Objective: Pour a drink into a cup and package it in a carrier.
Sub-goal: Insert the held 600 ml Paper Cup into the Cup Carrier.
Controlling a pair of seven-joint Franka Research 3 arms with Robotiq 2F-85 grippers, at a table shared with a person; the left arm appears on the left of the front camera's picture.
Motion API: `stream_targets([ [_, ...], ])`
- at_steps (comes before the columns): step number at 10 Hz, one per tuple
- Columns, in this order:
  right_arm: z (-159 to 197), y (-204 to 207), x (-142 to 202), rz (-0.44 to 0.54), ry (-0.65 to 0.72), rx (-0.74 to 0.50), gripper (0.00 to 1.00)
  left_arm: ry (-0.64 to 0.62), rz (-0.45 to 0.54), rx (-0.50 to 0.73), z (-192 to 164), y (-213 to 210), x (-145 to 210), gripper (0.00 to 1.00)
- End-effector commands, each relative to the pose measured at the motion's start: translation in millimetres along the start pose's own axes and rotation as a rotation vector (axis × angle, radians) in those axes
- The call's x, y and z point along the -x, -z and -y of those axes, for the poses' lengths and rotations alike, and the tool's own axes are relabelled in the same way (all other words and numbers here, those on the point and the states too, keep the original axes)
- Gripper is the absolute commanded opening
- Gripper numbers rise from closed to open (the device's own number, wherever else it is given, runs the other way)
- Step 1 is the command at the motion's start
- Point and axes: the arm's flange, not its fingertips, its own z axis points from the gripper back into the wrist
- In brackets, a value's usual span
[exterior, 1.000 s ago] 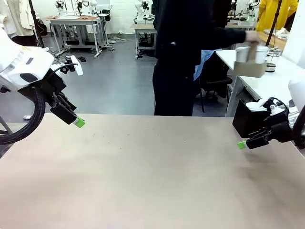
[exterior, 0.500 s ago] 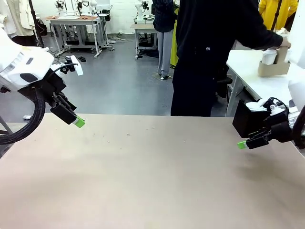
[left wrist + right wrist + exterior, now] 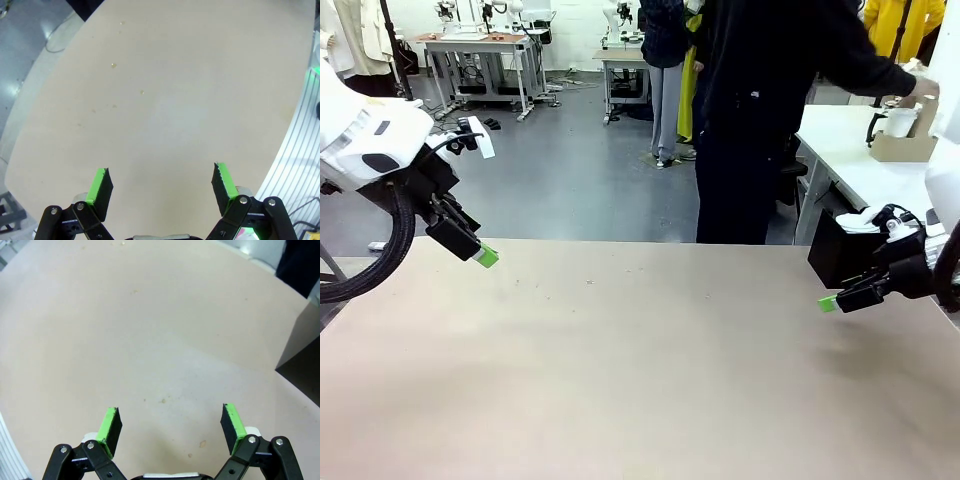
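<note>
The beige counter (image 3: 640,370) between the two arms lies bare, with nothing within reach of either pincer. Since a second ago the person (image 3: 770,110) has turned away to the white side counter (image 3: 860,165) beyond the right pincer (image 3: 828,303), carrying the brown cardboard carrier (image 3: 905,145) there and setting it down; a white cup (image 3: 900,121) stands in it and the person's hand (image 3: 926,92) rests at its handle tab. My reading is that the packaging is finished and the package has been taken off the robot's counter, so little or nothing remains for the arms.

The left pincer (image 3: 488,256) hangs released over the left part of the counter, jaws wide apart and empty, as its wrist view (image 3: 162,182) confirms. The right pincer is likewise released and empty (image 3: 172,427), low above the counter's right edge, just in front of a black box (image 3: 840,250).

The press pot with the drink cannot be made out with certainty; a dark handle just left of the cup may belong to it. The carrier's right end is close by the white part of the right arm.
</note>
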Motion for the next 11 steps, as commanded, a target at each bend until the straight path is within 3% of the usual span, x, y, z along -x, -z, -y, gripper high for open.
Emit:
stream_targets([
  [1,-0.5,0.8,-0.1,-0.004,-0.003,0.005,1.0,0.0,0.003,-0.001,-1.0,-0.6,0.6,1.0],
  [11,-0.5,0.8,-0.1,-0.004,-0.003,0.005,1.0,0.0,0.003,-0.001,-1.0,-0.6,0.6,1.0],
])
